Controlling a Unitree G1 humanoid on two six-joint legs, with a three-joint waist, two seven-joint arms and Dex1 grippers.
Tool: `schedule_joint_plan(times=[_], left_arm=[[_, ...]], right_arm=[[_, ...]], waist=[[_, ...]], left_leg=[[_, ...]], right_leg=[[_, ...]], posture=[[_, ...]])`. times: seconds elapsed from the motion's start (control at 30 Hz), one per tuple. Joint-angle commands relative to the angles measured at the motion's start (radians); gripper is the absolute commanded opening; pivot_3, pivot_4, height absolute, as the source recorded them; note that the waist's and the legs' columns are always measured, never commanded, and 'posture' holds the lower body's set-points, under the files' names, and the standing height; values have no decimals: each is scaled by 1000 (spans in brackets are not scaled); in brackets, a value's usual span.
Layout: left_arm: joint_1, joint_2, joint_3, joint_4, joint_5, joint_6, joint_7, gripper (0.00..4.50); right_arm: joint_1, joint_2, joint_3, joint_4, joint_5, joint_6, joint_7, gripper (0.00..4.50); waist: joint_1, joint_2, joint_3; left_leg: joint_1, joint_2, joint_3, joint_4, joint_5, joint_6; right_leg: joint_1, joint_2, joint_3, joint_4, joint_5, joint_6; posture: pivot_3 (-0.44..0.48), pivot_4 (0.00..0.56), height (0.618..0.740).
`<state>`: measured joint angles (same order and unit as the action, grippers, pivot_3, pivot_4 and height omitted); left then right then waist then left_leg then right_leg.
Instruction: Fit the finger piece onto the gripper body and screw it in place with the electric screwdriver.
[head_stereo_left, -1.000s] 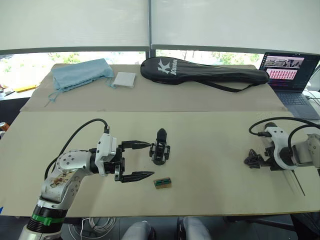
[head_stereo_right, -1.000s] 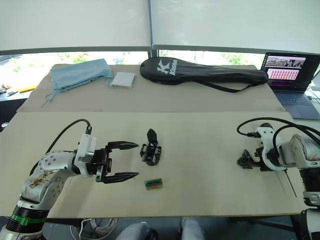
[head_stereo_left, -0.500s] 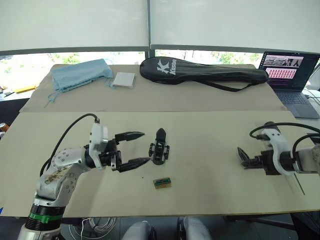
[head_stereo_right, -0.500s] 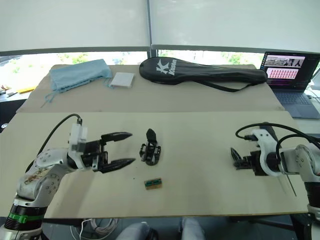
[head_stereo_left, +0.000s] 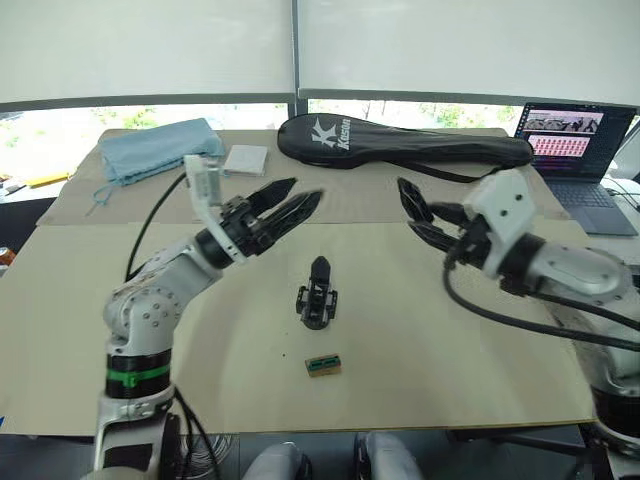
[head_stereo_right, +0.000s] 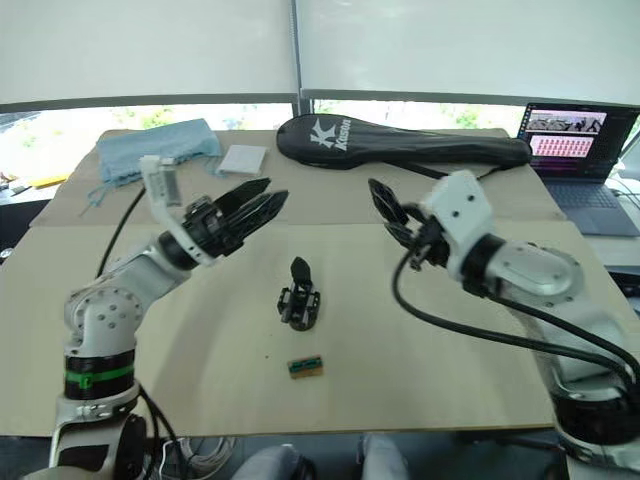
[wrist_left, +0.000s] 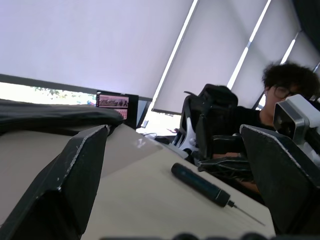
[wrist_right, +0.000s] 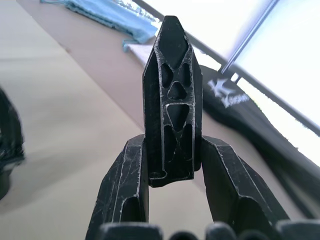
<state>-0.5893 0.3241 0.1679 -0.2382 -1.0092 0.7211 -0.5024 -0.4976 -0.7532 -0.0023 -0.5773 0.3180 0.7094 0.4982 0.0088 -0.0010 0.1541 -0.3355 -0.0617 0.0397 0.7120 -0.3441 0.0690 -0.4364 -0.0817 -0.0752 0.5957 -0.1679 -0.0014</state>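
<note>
The gripper body (head_stereo_left: 317, 295), a chunky black block with one pointed finger sticking up, stands on the table's middle. My right gripper (head_stereo_left: 418, 215) hangs raised above the table to its right. It is shut on the finger piece (wrist_right: 172, 100), a black ribbed wedge that points out beyond the fingertips. My left gripper (head_stereo_left: 285, 205) is raised to the body's left and farther back, open, with nothing between its fingers (wrist_left: 75, 170). In the left wrist view the electric screwdriver (wrist_left: 200, 184) lies flat on the table near its edge, silver bit outward.
A small tan-and-green block (head_stereo_left: 324, 364) lies in front of the gripper body. At the back are a black racket bag (head_stereo_left: 400, 145), a blue cloth (head_stereo_left: 160, 148) and a white pad (head_stereo_left: 247, 158). A laptop (head_stereo_left: 575, 140) sits far right. A person (wrist_left: 280, 85) sits beyond the table's edge.
Both arms have risen off the table. The right gripper swung up and in toward the middle with the finger piece. The left gripper lifted away from beside the gripper body.
</note>
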Motion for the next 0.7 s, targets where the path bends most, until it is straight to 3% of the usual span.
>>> schedule_joint_plan(times=[0.03,0.27,0.57,0.7], left_arm=[[-27,-41,-24,-38,-13,11,50,4500],[-13,-125,-48,-49,13,-5,134,4500],[-37,-197,-81,-16,63,-41,127,4500],[-30,-213,-75,-17,87,-72,125,3119]], right_arm=[[-44,34,40,-22,-75,-38,-49,1100],[-50,66,116,-33,-152,-107,-22,1100],[-80,109,167,-63,-167,-28,-18,1100],[-73,118,167,-67,-174,-19,-19,1100]], waist=[[0,0,0],[-3,0,0],[-5,0,0],[-5,0,0]], left_leg=[[0,0,0,-1,0,-1],[1,2,0,-1,1,-2],[0,2,0,-1,2,-2],[0,2,0,-1,2,-2]], right_leg=[[0,0,-1,0,0,0],[0,3,-2,0,1,-2],[0,4,0,0,1,-3],[0,4,1,0,1,-3]], posture=[[0,150,740],[0,150,740],[0,150,740],[0,150,740]])
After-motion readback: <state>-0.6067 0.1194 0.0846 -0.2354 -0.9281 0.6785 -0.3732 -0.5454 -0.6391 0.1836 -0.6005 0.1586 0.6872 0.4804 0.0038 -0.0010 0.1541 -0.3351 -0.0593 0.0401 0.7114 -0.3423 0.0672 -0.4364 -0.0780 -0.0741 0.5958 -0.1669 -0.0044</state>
